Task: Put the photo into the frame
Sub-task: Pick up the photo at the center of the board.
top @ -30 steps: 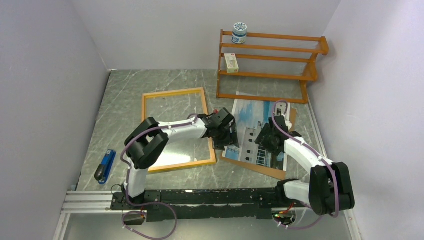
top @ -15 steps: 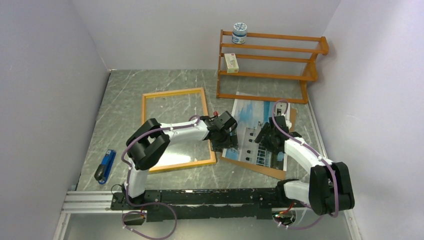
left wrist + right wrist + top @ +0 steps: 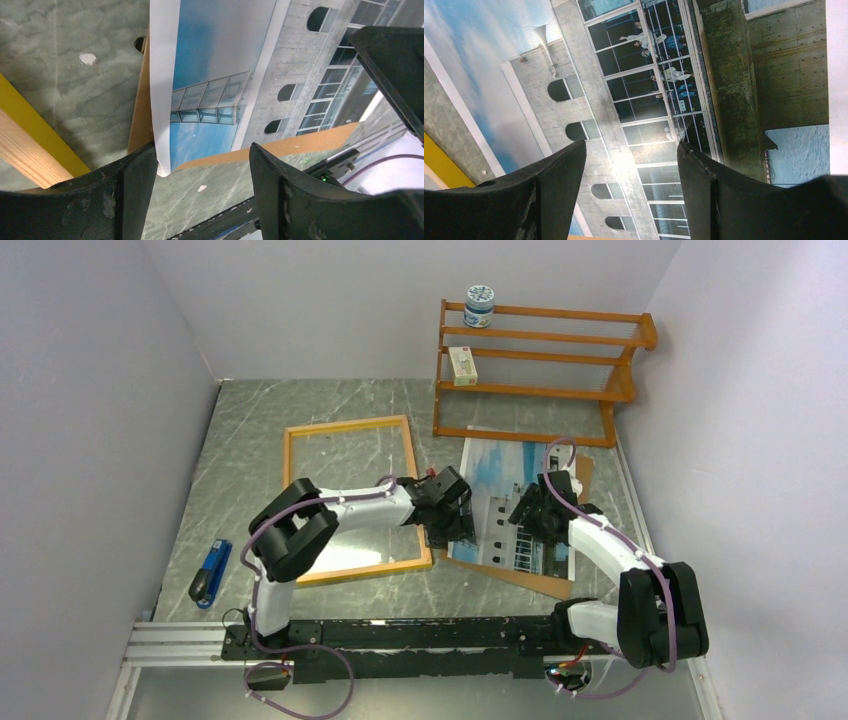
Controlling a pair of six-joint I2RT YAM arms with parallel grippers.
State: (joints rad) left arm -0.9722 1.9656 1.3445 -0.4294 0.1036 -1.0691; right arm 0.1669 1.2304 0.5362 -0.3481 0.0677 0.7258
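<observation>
1. The photo (image 3: 497, 495) lies face up on a brown backing board (image 3: 525, 581). Both rest on the desk (image 3: 250, 430), just right of the frame and in front of the orange-brown rack (image 3: 540, 370).
2. The frame (image 3: 348, 424) lies flat on the desk, and the marbled surface shows through its opening. Its right rail runs near the photo's left edge.
3. The left pincer (image 3: 452, 528) is released, with its jaws spread wide at the photo's near left corner. In the left wrist view the white-bordered corner sits between the fingers (image 3: 127, 200), close to the one on the left of that view. I cannot tell whether it touches.
4. The right pincer (image 3: 530, 515) is also released and grips nothing. It sits over the building part of the print, towards the photo's right side. I cannot tell whether its fingertips (image 3: 559, 190) meet the paper.
5. A blue stapler (image 3: 210, 573) lies near the desk's near left corner, well apart from the frame.
</observation>
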